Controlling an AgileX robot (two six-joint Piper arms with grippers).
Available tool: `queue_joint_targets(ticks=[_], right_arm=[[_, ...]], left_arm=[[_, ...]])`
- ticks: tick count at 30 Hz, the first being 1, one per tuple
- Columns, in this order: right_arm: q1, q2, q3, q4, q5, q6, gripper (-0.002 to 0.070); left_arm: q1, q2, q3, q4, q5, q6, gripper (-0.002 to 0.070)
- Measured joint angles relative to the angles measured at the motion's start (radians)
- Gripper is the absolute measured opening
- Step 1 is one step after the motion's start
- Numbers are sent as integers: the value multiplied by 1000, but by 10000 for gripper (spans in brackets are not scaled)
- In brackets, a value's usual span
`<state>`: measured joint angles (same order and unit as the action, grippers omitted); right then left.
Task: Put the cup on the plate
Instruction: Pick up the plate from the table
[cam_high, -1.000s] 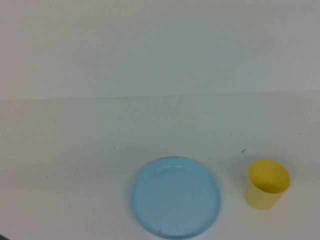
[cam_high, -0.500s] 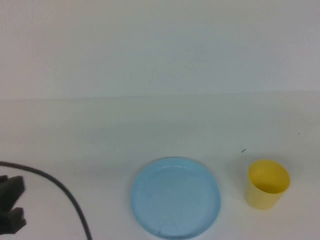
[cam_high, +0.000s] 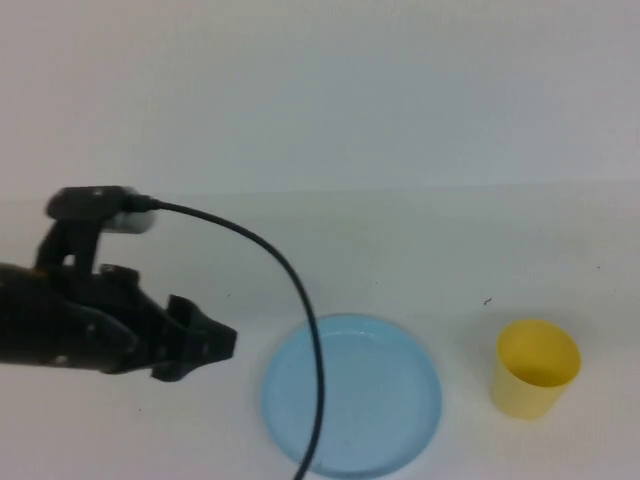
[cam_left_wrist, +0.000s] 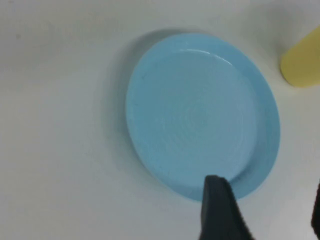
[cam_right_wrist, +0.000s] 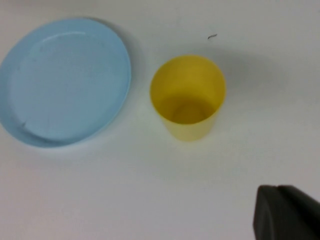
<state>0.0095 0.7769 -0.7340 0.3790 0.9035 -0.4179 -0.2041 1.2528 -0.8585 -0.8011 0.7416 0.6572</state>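
The yellow cup (cam_high: 537, 368) stands upright and empty on the white table, to the right of the light-blue plate (cam_high: 352, 395) and apart from it. My left gripper (cam_high: 205, 352) hovers just left of the plate, open, with nothing between its fingers. The left wrist view shows the plate (cam_left_wrist: 200, 110) in front of my left gripper (cam_left_wrist: 267, 212), whose two fingers stand wide apart, and an edge of the cup (cam_left_wrist: 302, 62) beyond. In the right wrist view my right gripper (cam_right_wrist: 276, 190) is shut and empty, short of the cup (cam_right_wrist: 187, 95) and plate (cam_right_wrist: 65, 80); it is outside the high view.
A black cable (cam_high: 300, 300) arcs from the left wrist over the plate's left part and down out of the high view. The white table (cam_high: 420, 250) runs back to a pale wall. A tiny dark speck (cam_high: 487, 301) lies behind the cup.
My left arm has swung in from the lower left corner up toward the plate, and its fingers have opened. Cup and plate have stayed put.
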Motion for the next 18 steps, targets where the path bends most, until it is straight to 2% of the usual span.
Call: queue_joint_targets(ticks=[3, 4, 7, 9, 11, 15, 18], right_arm=[[0, 1, 0, 2, -31, 0, 0], [0, 1, 0, 2, -31, 0, 0], [0, 7, 0, 4, -31, 33, 1], [0, 13, 0, 6, -20, 68, 32], [0, 19, 0, 9, 0, 74, 106], [0, 31, 0, 9, 28, 74, 340], [0, 31, 0, 9, 34, 74, 409]], left_arm=[[-122, 97, -59, 123, -66, -99, 351], [-150, 131, -80, 219, -77, -179, 351], [-198, 229, -138, 406, -57, -343, 361], [-210, 282, -167, 453, -46, -374, 363], [-211, 332, -187, 454, -53, -376, 363], [-211, 404, -224, 445, -71, -376, 363], [-213, 450, -254, 452, -71, -381, 363]])
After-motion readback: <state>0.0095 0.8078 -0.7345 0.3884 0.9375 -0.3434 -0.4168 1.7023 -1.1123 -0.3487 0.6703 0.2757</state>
